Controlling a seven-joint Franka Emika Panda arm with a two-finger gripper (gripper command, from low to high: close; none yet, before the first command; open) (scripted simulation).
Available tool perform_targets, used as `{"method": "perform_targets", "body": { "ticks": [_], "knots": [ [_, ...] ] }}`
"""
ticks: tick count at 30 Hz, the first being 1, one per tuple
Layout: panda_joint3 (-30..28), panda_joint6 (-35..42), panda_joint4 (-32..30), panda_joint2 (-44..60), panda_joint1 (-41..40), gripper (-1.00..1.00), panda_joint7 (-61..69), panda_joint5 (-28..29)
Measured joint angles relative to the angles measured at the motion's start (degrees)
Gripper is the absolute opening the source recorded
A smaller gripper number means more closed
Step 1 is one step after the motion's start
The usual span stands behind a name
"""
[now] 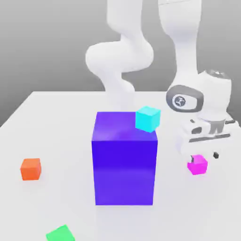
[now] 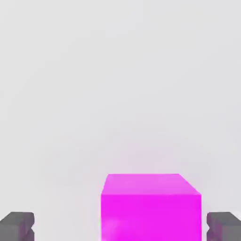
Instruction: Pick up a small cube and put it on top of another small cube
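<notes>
The small magenta-pink cube (image 1: 197,164) lies on the white table at the exterior view's right, beside the big blue-violet block (image 1: 124,160). My gripper (image 1: 203,156) hangs just over it, open, with one dark fingertip (image 1: 216,155) showing beside the cube. In the hand view the cube (image 2: 150,207) sits between the two grey fingertips (image 2: 17,226), which stand wide apart and clear of its sides; the gripper (image 2: 121,227) holds nothing.
A small cyan cube (image 1: 148,118) shows at the big block's upper right corner; whether it rests on the block or behind it I cannot tell. A small orange cube (image 1: 30,169) lies at the left, a green one (image 1: 60,234) near the front edge.
</notes>
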State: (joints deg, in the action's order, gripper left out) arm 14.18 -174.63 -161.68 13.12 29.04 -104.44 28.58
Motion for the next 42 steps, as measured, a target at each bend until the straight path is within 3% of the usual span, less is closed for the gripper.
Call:
{"method": "perform_targets", "body": {
  "ticks": [3, 4, 10, 14, 23, 29, 34, 39, 42],
  "knots": [
    [-6.41, -2.05, 0.35, 2.51, 5.27, 0.0, -2.82, 3.99],
    [-8.33, -2.69, 0.41, 3.27, 6.89, -1.0, -3.51, 4.98],
    [-9.28, -3.14, 0.45, 3.66, 7.66, -1.0, -3.94, 5.57],
    [-3.62, -1.24, 0.25, 1.42, 2.9, -1.0, -2.01, 2.72],
    [12.02, 3.97, -1.5, -6.04, -8.53, -1.0, 9.87, -13.49],
    [16.14, 6.98, -3.07, -10.85, -9.77, -1.0, 18.36, -24.81],
    [16.12, 9.21, -3.48, -13.91, -8.74, -1.0, 23.07, -30.98],
    [8.44, 13.94, 5.48, -12.45, -10.52, -1.0, 22.53, -35.66],
    [3.36, 17.22, 11.76, -10.88, -18.58, -1.0, 20.81, -37.31]
  ]
}}
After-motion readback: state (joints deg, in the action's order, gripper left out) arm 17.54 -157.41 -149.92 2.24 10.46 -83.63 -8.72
